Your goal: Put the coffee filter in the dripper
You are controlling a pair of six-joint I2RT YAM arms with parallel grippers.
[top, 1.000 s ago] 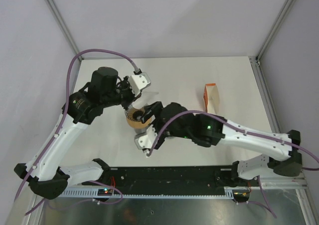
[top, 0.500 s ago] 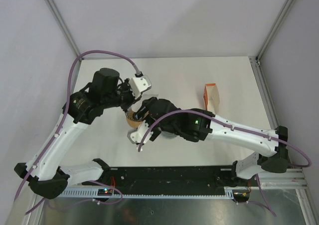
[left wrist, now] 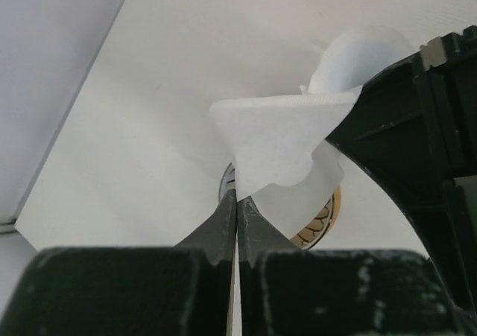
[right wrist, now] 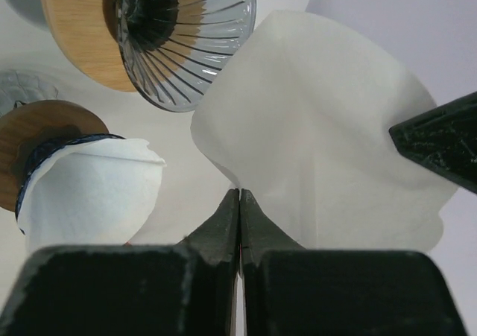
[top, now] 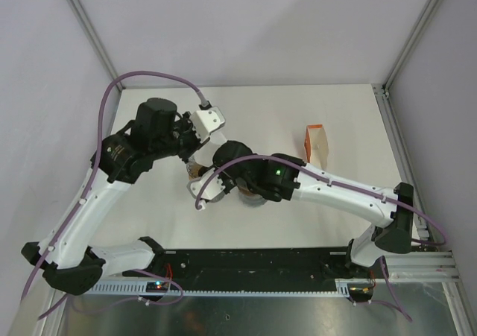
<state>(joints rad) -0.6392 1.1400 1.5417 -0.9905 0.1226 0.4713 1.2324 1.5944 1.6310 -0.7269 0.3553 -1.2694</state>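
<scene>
The white coffee filter hangs in the air, pinched by both grippers. My left gripper is shut on its lower edge. My right gripper is shut on another corner of the filter. The left gripper's black fingertip shows at the filter's far side. The dripper, ribbed glass in a wooden ring, sits just beyond the filter. From the left wrist its rim peeks out under the paper. In the top view the arms meet over the dripper, hiding most of it and the filter.
A second wooden-collared holder with a white filter in it stands beside the dripper. An orange filter box stands at the right of the table. The right arm stretches across the table's middle.
My right gripper has moved to the filter and closed its jaws on it. The left gripper has kept its hold and barely shifted.
</scene>
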